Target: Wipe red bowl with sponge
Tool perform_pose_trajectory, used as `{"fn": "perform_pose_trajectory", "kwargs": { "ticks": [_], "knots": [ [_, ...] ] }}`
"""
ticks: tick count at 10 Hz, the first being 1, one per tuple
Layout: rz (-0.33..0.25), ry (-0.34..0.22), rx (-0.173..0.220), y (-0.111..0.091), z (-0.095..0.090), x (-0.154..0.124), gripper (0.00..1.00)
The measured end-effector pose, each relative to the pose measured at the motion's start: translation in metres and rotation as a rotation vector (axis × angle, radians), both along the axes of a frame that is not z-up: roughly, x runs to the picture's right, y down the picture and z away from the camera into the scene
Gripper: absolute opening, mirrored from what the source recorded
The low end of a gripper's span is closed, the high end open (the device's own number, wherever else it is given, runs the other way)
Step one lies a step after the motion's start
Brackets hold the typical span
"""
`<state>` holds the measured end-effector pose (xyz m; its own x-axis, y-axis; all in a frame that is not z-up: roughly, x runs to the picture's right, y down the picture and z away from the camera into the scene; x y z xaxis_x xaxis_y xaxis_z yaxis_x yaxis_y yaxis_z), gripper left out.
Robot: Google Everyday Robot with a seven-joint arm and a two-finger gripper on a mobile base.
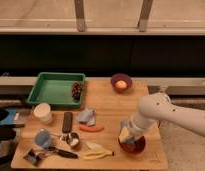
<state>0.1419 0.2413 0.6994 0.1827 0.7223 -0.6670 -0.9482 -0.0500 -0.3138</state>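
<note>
The red bowl (136,146) stands near the front right corner of the wooden table (108,102). My white arm comes in from the right and bends down over it. The gripper (127,137) points down into the bowl's left half, shut on the sponge (127,143). A pale yellow part of the sponge shows at the fingers' left, with a small blue-grey patch below it, against the bowl's inside. The arm hides most of the bowl's far rim.
A purple bowl (121,82) holding something orange sits at the back. Left of it is a green tray (52,90) with a dark lump. A blue-grey rag (87,116), red pepper (91,128), banana (98,150), white cup (42,113), blue cup (42,138) and utensils lie left of the bowl.
</note>
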Motion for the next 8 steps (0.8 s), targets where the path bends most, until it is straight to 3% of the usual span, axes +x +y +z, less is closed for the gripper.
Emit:
{"fn": "perform_pose_trajectory", "kwargs": {
  "ticks": [2,5,8],
  "knots": [
    [-0.013,-0.015,0.02,0.001,-0.016,-0.005,0.0],
    [-0.014,-0.021,0.002,0.023,-0.031,0.0,0.0],
    [0.023,0.04,0.005,0.023,-0.03,0.027,0.0]
  ]
}}
